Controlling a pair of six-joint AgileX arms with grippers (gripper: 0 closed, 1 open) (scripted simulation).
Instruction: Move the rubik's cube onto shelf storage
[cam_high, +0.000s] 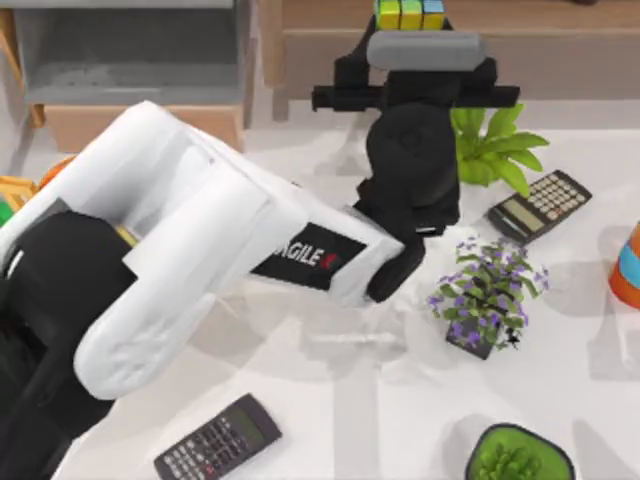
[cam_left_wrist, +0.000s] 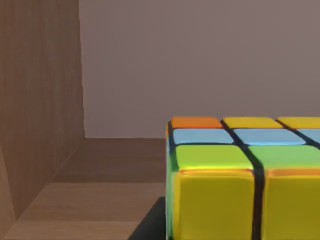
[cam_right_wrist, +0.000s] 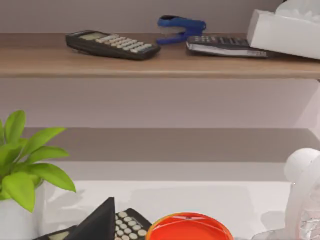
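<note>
The rubik's cube (cam_high: 408, 13), with yellow, green and blue tiles split by dark lines, is at the back of the table over the light-wood board of the shelf storage (cam_high: 540, 15). My left arm reaches across to it, and the black left gripper (cam_high: 415, 45) is right in front of the cube. In the left wrist view the rubik's cube (cam_left_wrist: 240, 185) looms close above the shelf storage board (cam_left_wrist: 90, 210), beside a wooden side wall. A dark finger (cam_left_wrist: 149, 227) lies against the cube's side. My right arm is parked at the table's right side.
Two calculators (cam_high: 540, 205) (cam_high: 218, 440), a leafy plant (cam_high: 490, 145), a purple-flowered plant (cam_high: 485, 295), the striped ring stack (cam_high: 628, 265) and a green potted plant (cam_high: 518, 455) stand on the table. A grey-lined box unit (cam_high: 130, 60) sits back left.
</note>
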